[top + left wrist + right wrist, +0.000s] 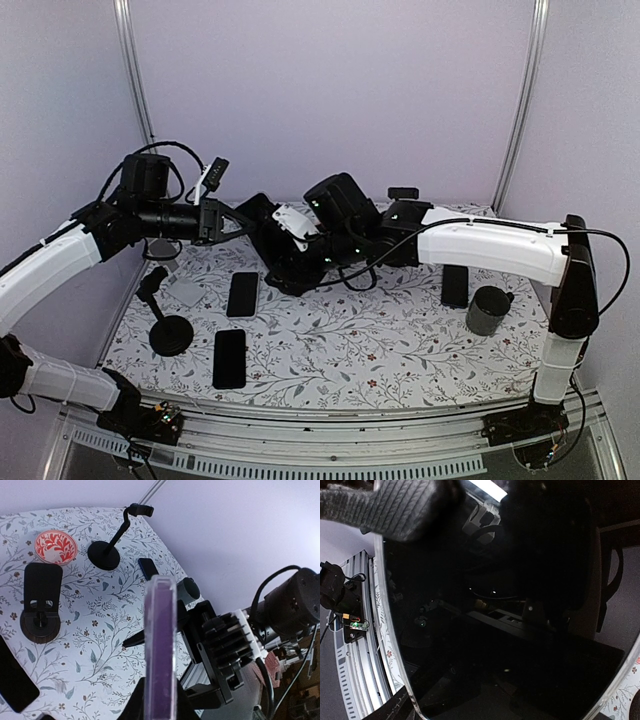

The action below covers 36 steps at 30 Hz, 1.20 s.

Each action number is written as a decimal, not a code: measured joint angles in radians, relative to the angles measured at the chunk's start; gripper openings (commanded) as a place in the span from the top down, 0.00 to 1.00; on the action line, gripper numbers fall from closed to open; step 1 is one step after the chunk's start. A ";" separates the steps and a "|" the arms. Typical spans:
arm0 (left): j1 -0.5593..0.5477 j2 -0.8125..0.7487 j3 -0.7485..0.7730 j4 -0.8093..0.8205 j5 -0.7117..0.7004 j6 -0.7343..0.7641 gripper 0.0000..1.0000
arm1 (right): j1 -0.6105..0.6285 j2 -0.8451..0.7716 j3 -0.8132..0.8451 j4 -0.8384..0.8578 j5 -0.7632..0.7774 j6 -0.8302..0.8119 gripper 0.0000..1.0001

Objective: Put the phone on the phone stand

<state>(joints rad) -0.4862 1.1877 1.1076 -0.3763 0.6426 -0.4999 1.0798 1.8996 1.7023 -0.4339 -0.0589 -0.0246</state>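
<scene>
Pale lilac walls box in a table (400, 345) covered with a floral cloth. On my overhead feed both white arms reach over its far half and meet near the middle. The left arm (50, 270) comes in high from the left, and the right arm (490, 245) stretches across from the right. The left gripper (243, 216) and right gripper (275, 235) sit close together, raised off the cloth.

The phone (160, 645) is up in the air between them. My left wrist feed shows it edge-on with a purple rim, rising from between the left fingers, which are clamped on its lower end. My right wrist feed is almost filled by its glossy black face, with one ribbed pad (395, 505) lying across the top corner. The other finger is hidden, so I cannot tell whether that claw is gripping or apart.

On the cloth, the phone stand (168, 335) sits near left, a round base with a bent arm. A second stand (105, 555) and a flat holder (40, 610) show on the left wrist feed. Three dark phones lie flat: two near the stand (242, 293) (229, 358) and one on the right (455, 285), just beside a grey cup (487, 310). A grey pad (187, 292) lies near the stand, and a red coaster (56, 546) lies near the second stand.
</scene>
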 measured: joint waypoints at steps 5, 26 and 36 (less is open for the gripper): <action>0.001 -0.005 -0.006 0.015 -0.002 -0.029 0.56 | 0.002 0.000 0.000 -0.013 0.036 0.002 0.44; 0.042 -0.051 -0.031 0.017 -0.058 -0.003 1.00 | 0.001 -0.010 -0.013 0.029 -0.010 0.013 0.01; 0.146 -0.039 0.147 -0.159 -0.199 0.253 1.00 | -0.001 -0.187 -0.255 0.040 -0.071 0.068 0.01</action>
<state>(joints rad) -0.3405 1.1484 1.2549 -0.5354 0.4435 -0.2474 1.0786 1.7126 1.4471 -0.3939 -0.1295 0.0437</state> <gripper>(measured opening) 0.090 0.991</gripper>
